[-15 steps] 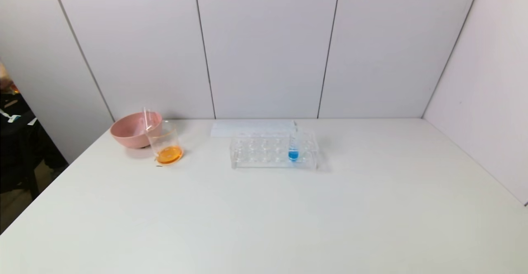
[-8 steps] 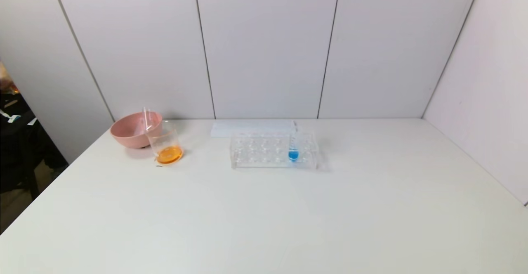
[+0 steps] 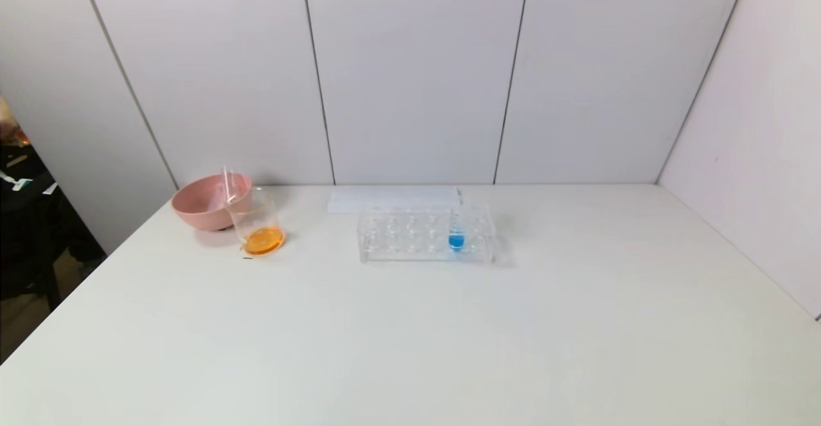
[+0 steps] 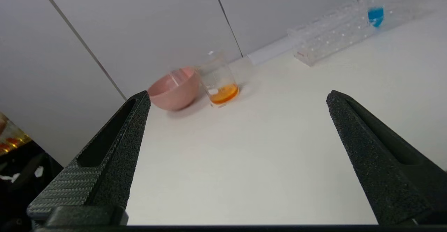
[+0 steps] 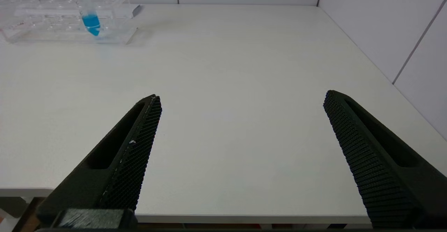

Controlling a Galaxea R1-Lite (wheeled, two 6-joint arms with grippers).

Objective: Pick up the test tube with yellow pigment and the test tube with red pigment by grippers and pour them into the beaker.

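Task stage, judged from the present layout: pouring appears complete. From left to right on the desk [image 3: 410, 336]: a pink bowl [image 3: 202, 204] with a clear empty tube leaning in it; touching its front, the beaker [image 3: 258, 224], holding an orange pool consistent with yellow and red pigment mixed; then a clear rack [image 3: 425, 237], its only tube holding blue liquid [image 3: 456, 240]. No tube with yellow or red pigment is visible as such. Left gripper [image 4: 237, 95]: spread wide, empty, well above the near desk, the beaker well ahead of it. Right gripper [image 5: 241, 97]: likewise wide apart and empty, over the desk's near edge, well apart from the rack. Neither shows in the head view.
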